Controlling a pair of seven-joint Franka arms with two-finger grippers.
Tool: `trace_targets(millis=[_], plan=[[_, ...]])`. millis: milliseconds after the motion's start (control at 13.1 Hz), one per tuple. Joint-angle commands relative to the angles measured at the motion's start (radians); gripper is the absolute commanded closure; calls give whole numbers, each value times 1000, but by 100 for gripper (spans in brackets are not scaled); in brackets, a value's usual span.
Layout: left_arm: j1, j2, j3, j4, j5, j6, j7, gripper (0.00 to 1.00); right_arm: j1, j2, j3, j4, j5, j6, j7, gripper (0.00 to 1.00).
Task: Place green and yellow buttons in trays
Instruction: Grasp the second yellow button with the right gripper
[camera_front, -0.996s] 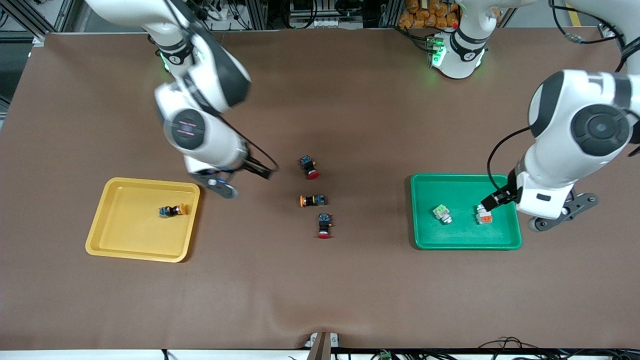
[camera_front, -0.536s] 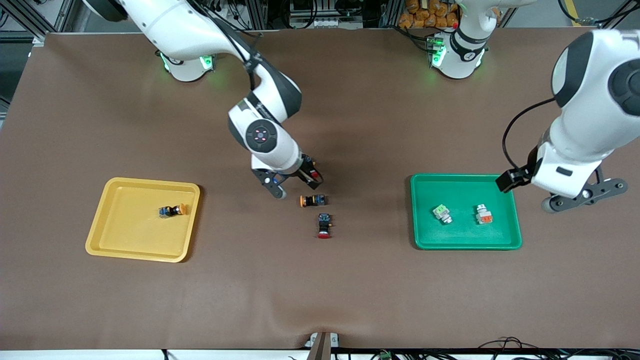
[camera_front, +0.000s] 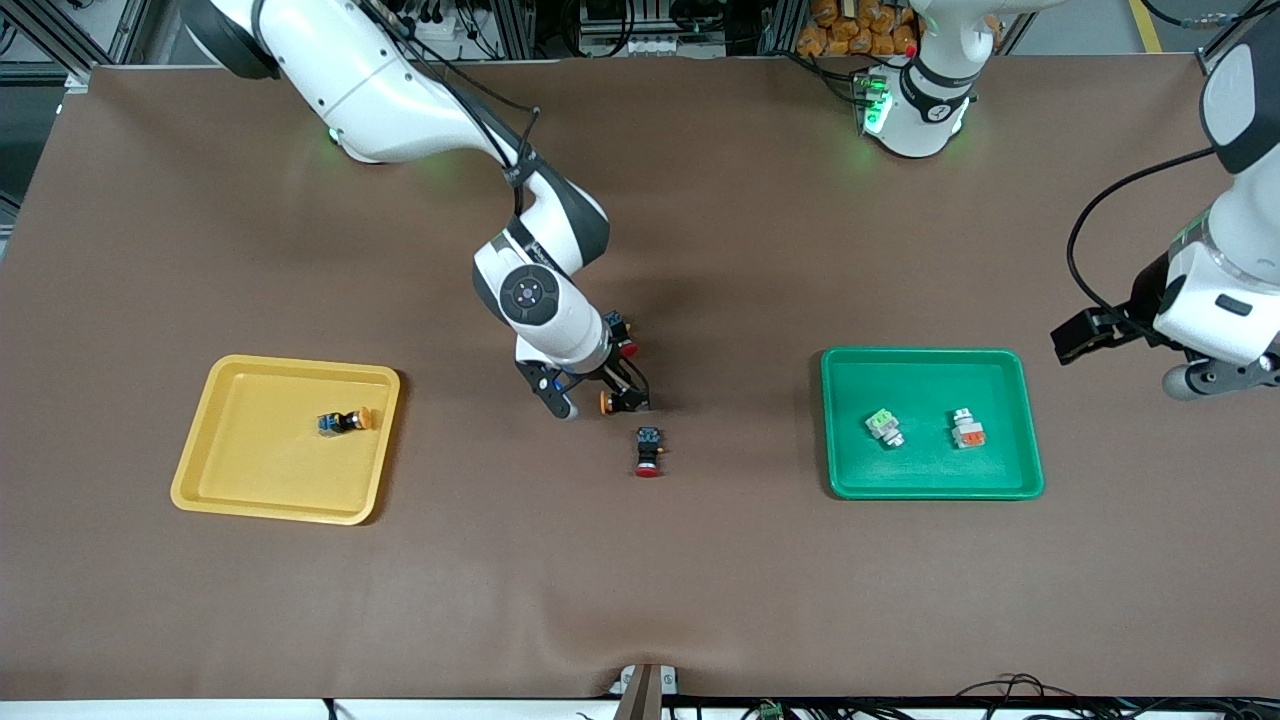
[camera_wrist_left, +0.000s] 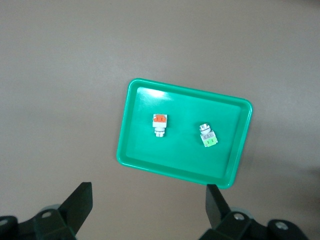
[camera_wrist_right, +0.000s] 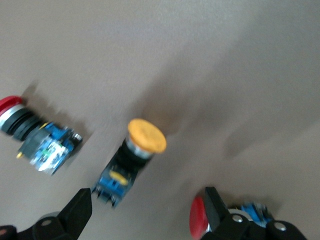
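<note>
My right gripper (camera_front: 612, 392) hangs low over the middle of the bench (camera_front: 700, 580), jaws spread wide and holding nothing. The loose yellow-capped button (camera_wrist_right: 131, 162) lies on its side between the 2 fingers, closer to one than the other, touching neither. My left gripper (camera_wrist_left: 147, 210) waits high up at the left arm's end of the bench, jaws open and empty, with the green tray (camera_front: 850, 480) well below them; 2 square buttons, the green-faced one (camera_front: 883, 427) and the orange-faced one (camera_front: 968, 429), lie inside it. The yellow tray (camera_front: 200, 480) sits toward the right arm's end and holds 1 yellow-capped button (camera_front: 346, 420).

The main risk is the crowding. 2 red-capped buttons flank my target: one red button (camera_wrist_right: 40, 140) sits outside one finger, and the second red button (camera_wrist_right: 225, 220) lies right by the other finger. If I drop off-centre, a finger could land on a red one, knock it, or pinch it along with the yellow. The rounded cap may also roll or twist out as the jaws close.

In the front view my own wrist covers most of the target button. The right wrist view is smeared, and the second red button is cut off by the frame edge and my finger.
</note>
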Motion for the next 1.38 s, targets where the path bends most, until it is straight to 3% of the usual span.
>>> trace_targets(millis=[0,460,843,919,996,1072,1149,1302], plan=[[2,-31,0,-10,-18,-32,24,0,-10,49,12,40,-59,25,14,0],[45,-67,-8,-30,-113,-80,69,0,-3,123,9,120,-90,47,23,0],[45,-96,-8,-28,-111,-107,84,0,5,138,7,128,-108,50,22,0],[42,-97,-8,-25,-111,-108,97,0,5,138,7,126,-119,50,22,6],[42,-97,-8,-22,-111,-108,112,0,4,138,7,126,-125,50,16,40],[42,-99,-9,-22,-111,-108,115,0,4,138,7,126,-122,48,16,87],[42,-108,-8,-24,-110,-108,117,0,4,138,9,126,-122,48,17,100],[42,-111,-8,-25,-111,-115,118,0,4,133,9,126,-124,47,13,100]])
